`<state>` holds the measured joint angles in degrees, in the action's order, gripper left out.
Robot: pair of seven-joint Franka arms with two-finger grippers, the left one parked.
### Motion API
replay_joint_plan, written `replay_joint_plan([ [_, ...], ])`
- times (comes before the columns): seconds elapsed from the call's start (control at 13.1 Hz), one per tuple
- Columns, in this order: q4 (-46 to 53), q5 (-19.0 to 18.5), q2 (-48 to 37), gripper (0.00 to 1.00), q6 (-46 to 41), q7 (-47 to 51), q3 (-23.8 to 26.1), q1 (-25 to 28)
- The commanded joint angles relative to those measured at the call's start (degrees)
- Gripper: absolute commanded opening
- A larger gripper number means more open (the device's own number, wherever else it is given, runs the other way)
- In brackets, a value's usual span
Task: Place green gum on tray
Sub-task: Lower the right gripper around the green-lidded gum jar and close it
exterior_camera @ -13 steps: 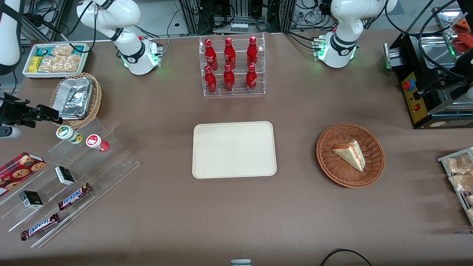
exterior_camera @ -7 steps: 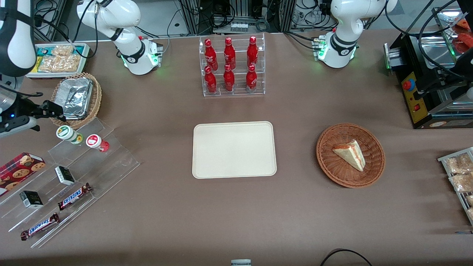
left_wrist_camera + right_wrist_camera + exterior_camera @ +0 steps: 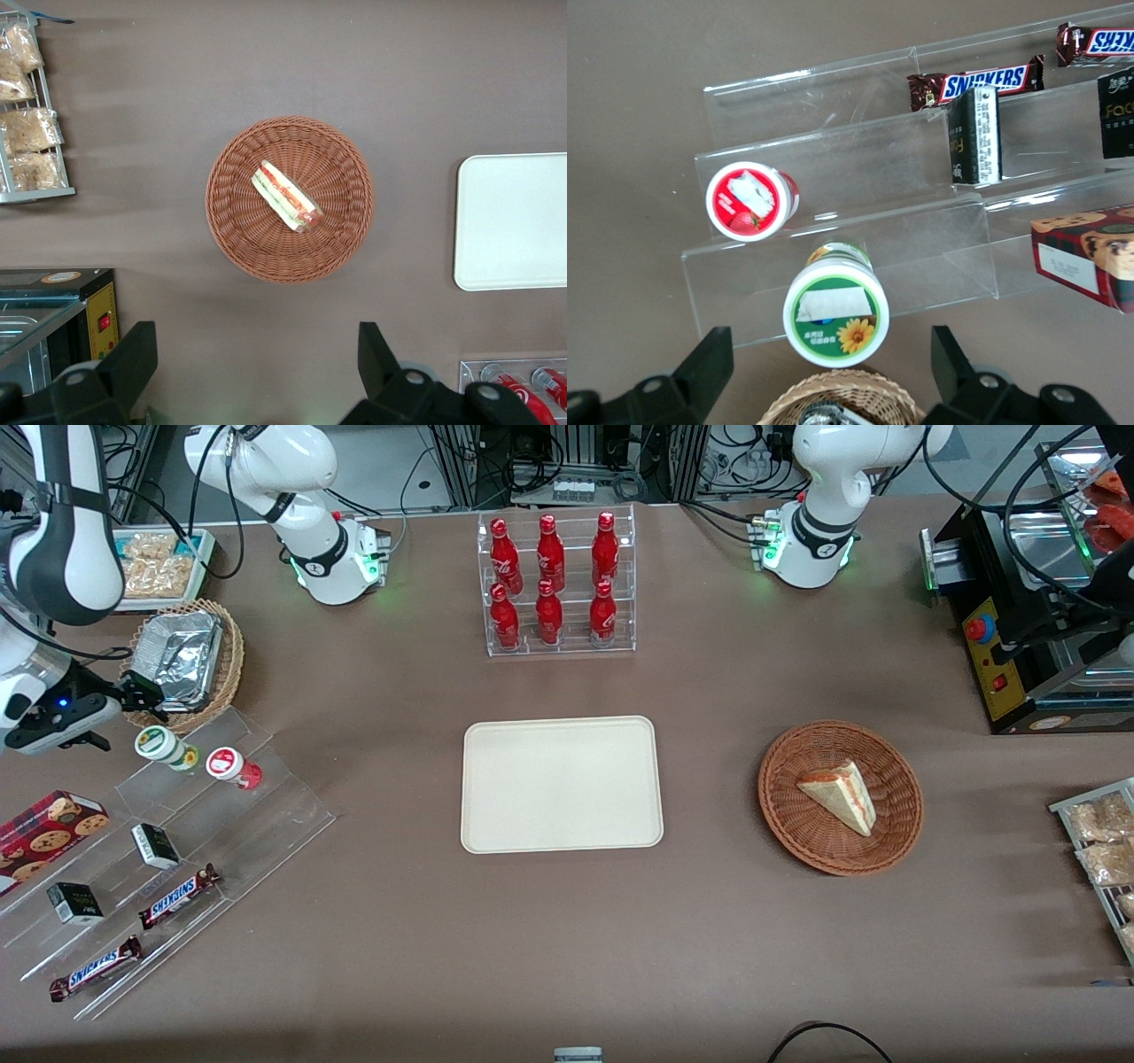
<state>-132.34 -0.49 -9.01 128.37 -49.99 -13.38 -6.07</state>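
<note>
The green gum [image 3: 163,747] stands on the top step of a clear acrylic stand [image 3: 221,824], beside a similar red-lidded bottle [image 3: 232,766]. Its white, green-ringed lid [image 3: 835,314] shows in the right wrist view. My gripper [image 3: 142,695] hovers open well above the gum, slightly farther from the front camera than it, with the fingers spread wide to either side of the lid and touching nothing [image 3: 830,350]. The cream tray [image 3: 562,784] lies flat mid-table with nothing on it, well off toward the parked arm's end from the gum.
A wicker basket holding a foil container [image 3: 182,660] sits right by the gripper. The stand's lower steps carry Snickers bars [image 3: 177,896] and small dark boxes [image 3: 156,845]; a cookie box [image 3: 49,828] lies alongside. Cola bottles [image 3: 554,584] stand farther from the camera than the tray. A sandwich basket [image 3: 840,797] lies toward the parked arm's end.
The working arm has swung in over the table's end, carrying the open gripper closer to the green gum and the foil basket. The gum and tray have not moved.
</note>
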Motion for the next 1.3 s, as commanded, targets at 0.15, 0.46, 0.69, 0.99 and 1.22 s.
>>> replay_joint_plan([
  [0.15, -3.3, -1.0, -0.3, 0.99, 4.9, -1.4, 0.0, 0.0],
  [0.46, -3.4, -1.1, 1.5, 0.99, 7.2, -2.3, 0.0, 0.0],
  [0.69, -3.4, -1.1, 2.3, 0.99, 8.0, -2.6, 0.0, 0.0],
  [0.99, -3.4, -1.1, 2.8, 0.92, 8.1, -2.5, 0.0, 0.2],
  [1.22, -3.3, -1.0, 2.9, 0.22, 8.0, -2.1, 0.0, 0.4],
])
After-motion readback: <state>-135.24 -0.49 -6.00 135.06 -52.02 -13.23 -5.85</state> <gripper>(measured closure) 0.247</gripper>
